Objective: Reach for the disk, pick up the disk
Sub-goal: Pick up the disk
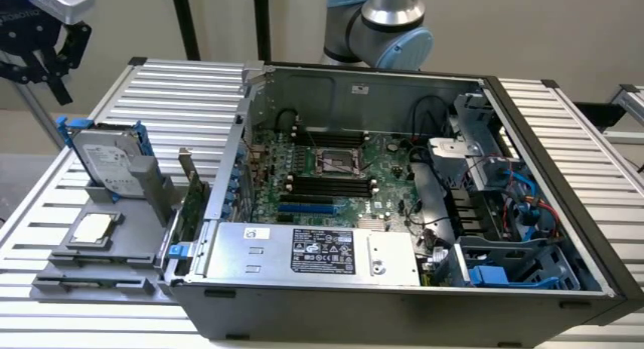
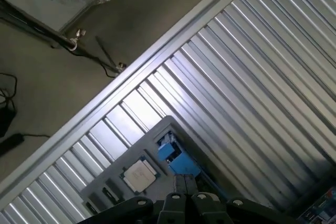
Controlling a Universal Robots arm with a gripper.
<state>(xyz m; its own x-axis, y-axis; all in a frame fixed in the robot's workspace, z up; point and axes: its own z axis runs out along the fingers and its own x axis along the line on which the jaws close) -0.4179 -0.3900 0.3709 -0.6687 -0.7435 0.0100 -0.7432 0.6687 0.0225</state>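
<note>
The disk (image 1: 105, 162) stands upright in a grey holder (image 1: 141, 191) at the exterior view's left, beside the open computer case. It is silver-grey with a white label and a blue carrier around it. My gripper (image 1: 50, 78) hangs high above and a little toward the exterior view's left of the disk, well apart from it, with nothing in it. In the wrist view the disk (image 2: 172, 153) appears edge-on as a blue strip, just past my gripper (image 2: 185, 183), whose fingers are shut together.
A small square silver chip (image 1: 93, 228) (image 2: 139, 174) lies flat in the grey holder in front of the disk. The open computer case (image 1: 403, 183) with its power-supply box (image 1: 312, 251) fills the table's middle. The ribbed metal table (image 2: 252, 77) ends near the holder; floor and cables lie beyond.
</note>
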